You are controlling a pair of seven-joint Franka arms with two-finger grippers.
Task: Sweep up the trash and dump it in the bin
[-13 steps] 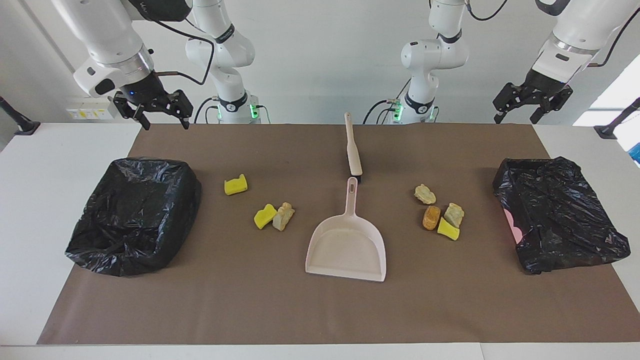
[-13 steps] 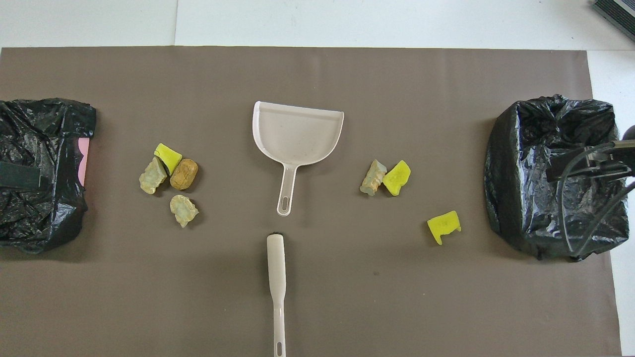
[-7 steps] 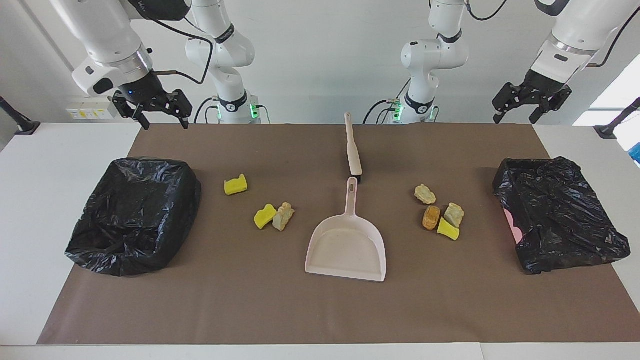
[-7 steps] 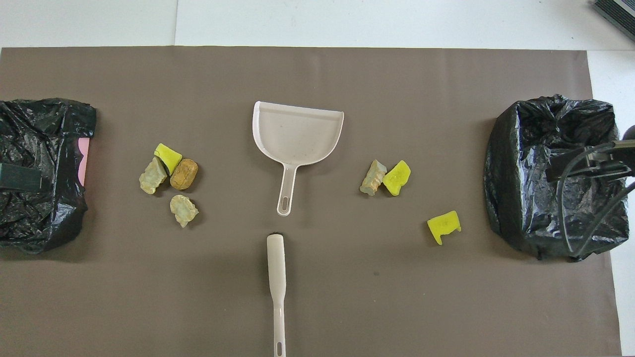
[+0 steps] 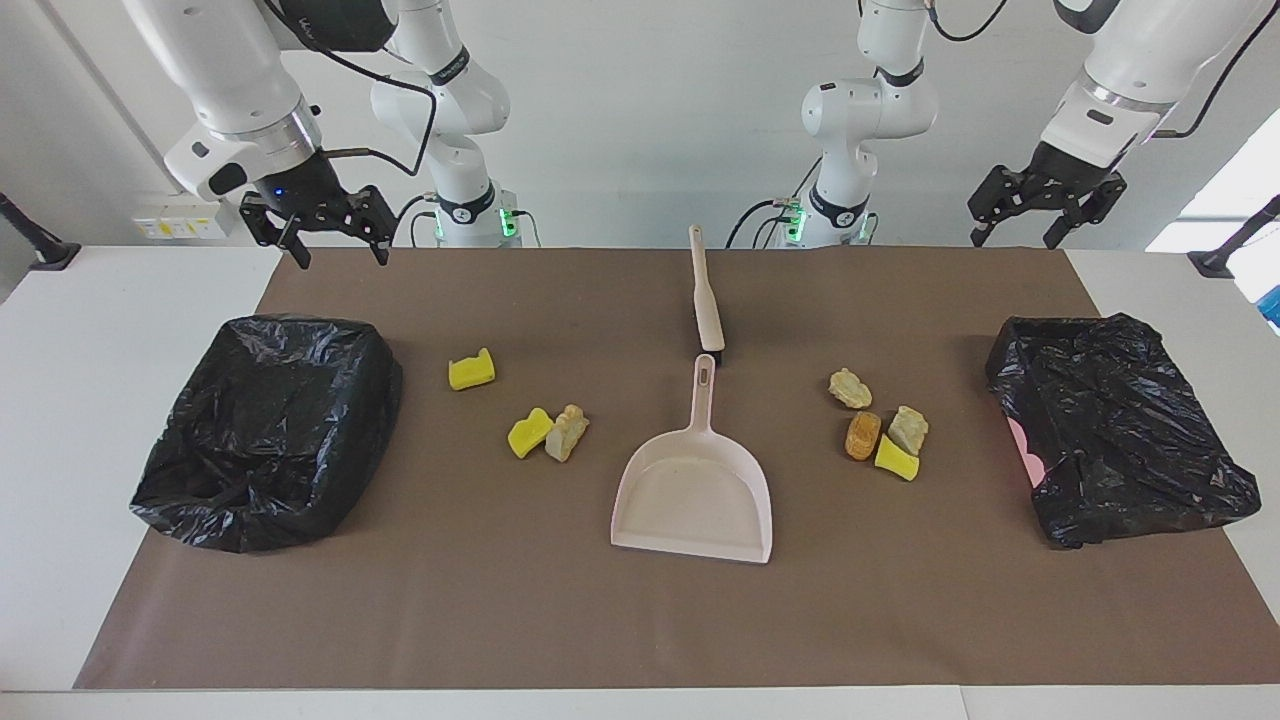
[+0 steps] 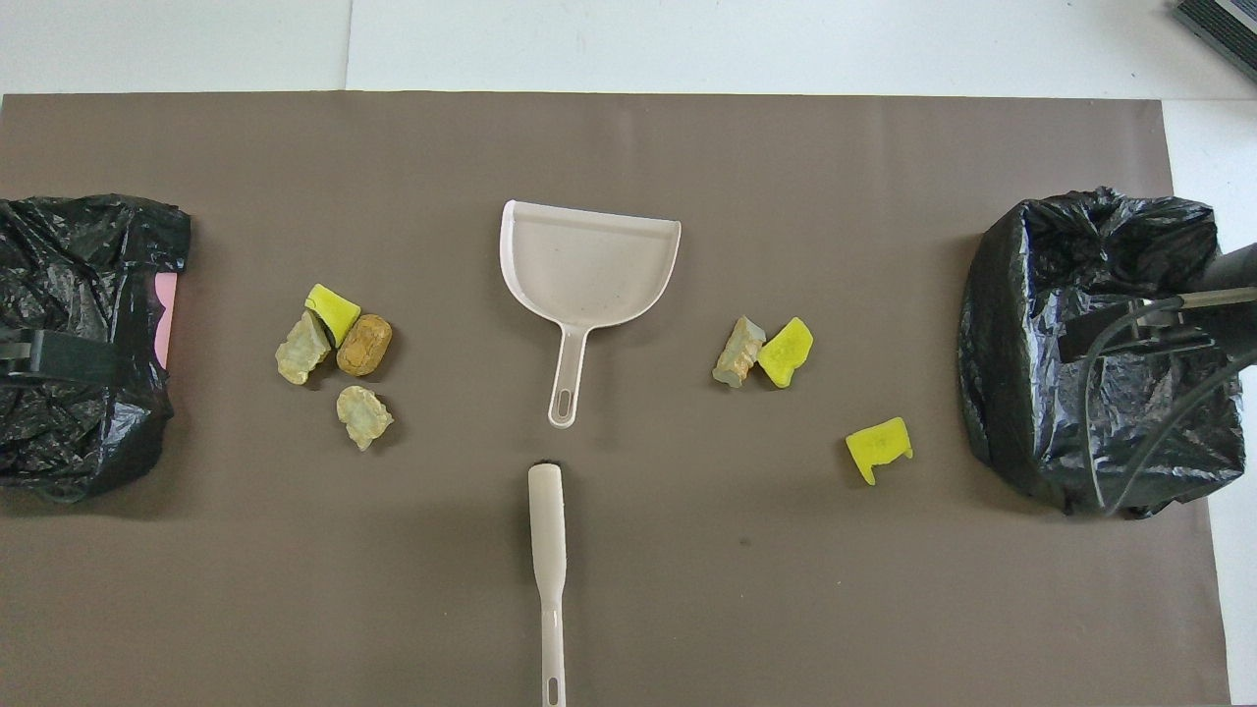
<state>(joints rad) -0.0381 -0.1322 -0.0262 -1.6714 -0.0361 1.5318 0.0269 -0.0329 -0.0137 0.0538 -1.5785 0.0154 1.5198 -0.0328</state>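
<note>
Trash is seen in the facing view as two clusters flanking the pink dustpan (image 5: 693,496): three pieces (image 5: 530,418) toward the right arm's end, four (image 5: 882,425) toward the left arm's. Both the right gripper (image 5: 335,248) and left gripper (image 5: 1018,228) are held raised with fingers spread, holding nothing. In the overhead view, the brush (image 6: 547,560) is laid nearest the robots, its long axis aligned with the dustpan handle, about equally reachable. Bag-lined bins (image 6: 1100,344) are set at each bench end.

Crinkled, glossy black plastic lines both bins (image 5: 270,425) (image 5: 1120,425). The brown mat (image 5: 640,620) looks matt and smooth like paper. The dustpan (image 5: 695,500) is smooth pink plastic; the yellow trash (image 5: 471,371) looks spongy.
</note>
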